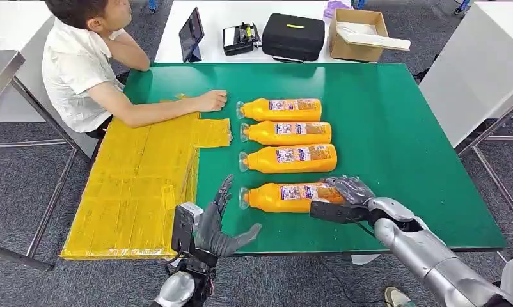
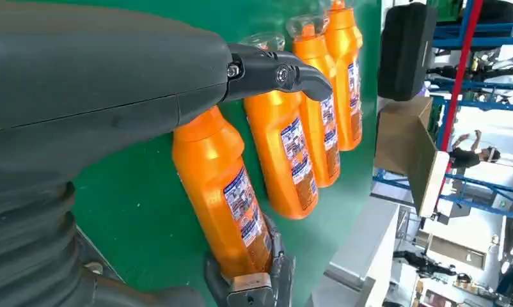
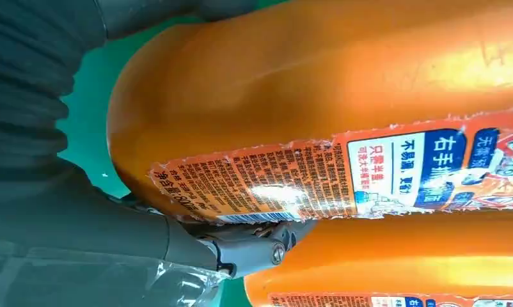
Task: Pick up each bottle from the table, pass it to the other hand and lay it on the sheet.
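Several orange bottles lie side by side on the green table, caps pointing left. My right hand wraps the base of the nearest bottle, fingers over it and thumb beneath; the bottle still lies on the table. The right wrist view has that bottle pressed close against my right hand. My left hand hovers at the table's front edge, left of the bottle's cap, fingers spread and empty. The left wrist view looks past my left hand at the same bottle. A yellow sheet covers the table's left side.
A person sits at the table's far left with a forearm and hand resting on the sheet's far end. Three more bottles lie beyond the nearest one. On the white table behind stand a tablet, a black case and a cardboard box.
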Robot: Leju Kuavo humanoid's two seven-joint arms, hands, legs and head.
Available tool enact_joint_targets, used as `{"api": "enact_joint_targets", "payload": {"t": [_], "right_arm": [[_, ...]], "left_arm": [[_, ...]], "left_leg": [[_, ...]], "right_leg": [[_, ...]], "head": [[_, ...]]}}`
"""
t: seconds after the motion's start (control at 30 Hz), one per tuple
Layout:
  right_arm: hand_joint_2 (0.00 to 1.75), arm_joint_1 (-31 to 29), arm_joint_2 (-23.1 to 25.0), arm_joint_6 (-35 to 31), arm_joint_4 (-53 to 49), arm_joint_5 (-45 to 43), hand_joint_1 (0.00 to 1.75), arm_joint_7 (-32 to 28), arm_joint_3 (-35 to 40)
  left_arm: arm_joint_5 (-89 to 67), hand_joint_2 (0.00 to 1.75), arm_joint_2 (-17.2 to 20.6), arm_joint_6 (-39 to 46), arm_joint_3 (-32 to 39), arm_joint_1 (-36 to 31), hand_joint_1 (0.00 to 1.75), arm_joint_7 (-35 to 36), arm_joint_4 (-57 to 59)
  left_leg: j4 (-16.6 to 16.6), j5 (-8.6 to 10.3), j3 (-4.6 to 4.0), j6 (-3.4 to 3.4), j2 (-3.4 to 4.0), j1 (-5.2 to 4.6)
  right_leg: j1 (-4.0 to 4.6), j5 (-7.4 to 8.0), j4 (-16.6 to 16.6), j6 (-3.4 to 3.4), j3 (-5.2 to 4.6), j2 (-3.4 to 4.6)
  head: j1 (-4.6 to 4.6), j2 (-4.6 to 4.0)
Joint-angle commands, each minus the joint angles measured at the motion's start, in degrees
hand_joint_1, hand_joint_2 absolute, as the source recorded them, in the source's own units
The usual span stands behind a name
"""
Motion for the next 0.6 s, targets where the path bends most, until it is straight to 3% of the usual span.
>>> {"api": "enact_joint_targets", "payload": {"t": [0.03,0.17,0.33,0.43,0.6], "right_arm": [[1.75,0.63,3.23,-1.44,3.89,-2.83,1.75,-1.94,2.37],[1.75,6.08,6.68,-5.88,1.3,-7.37,1.75,-5.32,-4.62],[1.75,6.94,7.3,-6.79,0.3,-7.97,1.75,-5.82,-6.01],[1.75,10.98,11.59,-9.32,-4.27,-11.69,1.75,-11.58,-12.64],[1.75,13.57,13.47,-9.78,-9.24,-13.2,1.75,-11.91,-16.82]], "left_arm": [[-0.14,1.75,0.82,0.71,-1.65,-1.91,0.0,-0.46,3.23],[-1.05,1.75,0.64,2.85,-1.0,-1.06,0.0,-4.03,0.77],[-1.13,1.75,0.78,3.22,-0.9,-0.65,0.0,-4.49,-0.36],[3.11,1.75,1.07,1.36,1.05,1.79,0.0,-8.3,-4.89],[5.57,1.75,2.8,0.15,2.08,5.02,0.0,-12.13,-13.01]], "left_leg": [[-0.05,-0.07,0.27,-0.05,0.15,0.1],[-0.09,-0.09,0.34,-0.05,0.07,0.14],[-0.02,-0.16,0.35,-0.06,0.19,0.12],[-0.02,-0.1,0.24,-0.05,0.12,0.12],[-0.01,-0.13,0.1,-0.06,0.28,0.08]], "right_leg": [[0.15,-0.02,-0.11,-0.28,0.28,0.04],[0.19,-0.05,-0.18,-0.29,0.37,-0.03],[0.17,-0.11,-0.08,-0.34,0.35,0.06],[0.16,-0.05,-0.09,-0.25,0.25,0.03],[0.11,-0.05,0.01,-0.24,0.07,0.2]], "head": [[0.0,0.0],[0.0,0.0],[-0.02,0.0],[0.0,0.0],[-0.02,0.0]]}}
